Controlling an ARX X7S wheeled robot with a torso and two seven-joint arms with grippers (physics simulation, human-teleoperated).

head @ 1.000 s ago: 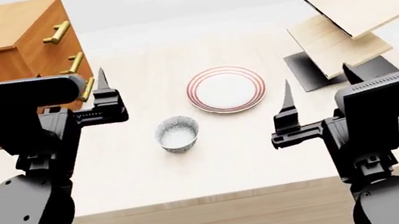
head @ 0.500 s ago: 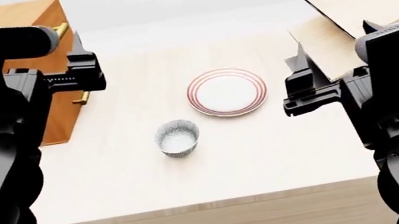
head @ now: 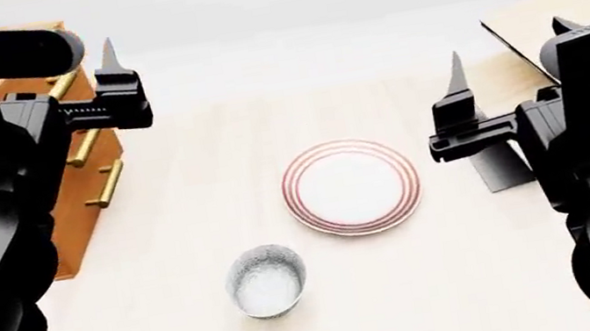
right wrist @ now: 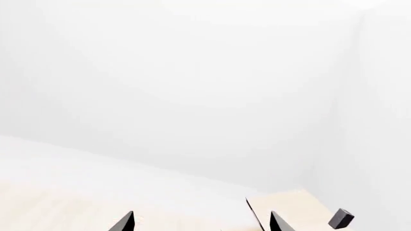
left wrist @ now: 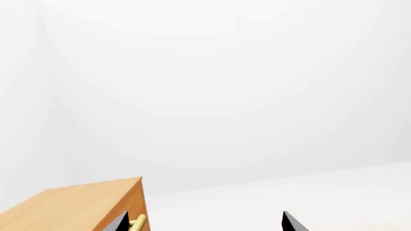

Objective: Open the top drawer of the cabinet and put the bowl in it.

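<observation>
Two arms are raised in front of me, one on each side of the pale wooden table (head: 188, 236). My left gripper (left wrist: 204, 222) hangs up by the cabinet (head: 66, 179), its two dark fingertips spread wide apart in the left wrist view with nothing between them. My right gripper (right wrist: 200, 222) is likewise spread open and holds nothing; its wrist camera looks past the fingertips at the white wall and a corner of the pale tilted shelf rack (right wrist: 289, 211).

From the head camera, the cabinet stands at the table's left edge, half hidden behind my left arm. I can see its brass bar handles (head: 86, 147) stacked down the front, and all the drawers look flush and shut. The top drawer (head: 62, 82) is mostly covered by the arm, so I can only make out part of its handle.

The bowl (head: 266, 280) sits upright on the table, near me and well apart from the cabinet. The white plate with red rings (head: 351, 187) lies just beyond it, toward my right. Neither gripper is near the bowl.
</observation>
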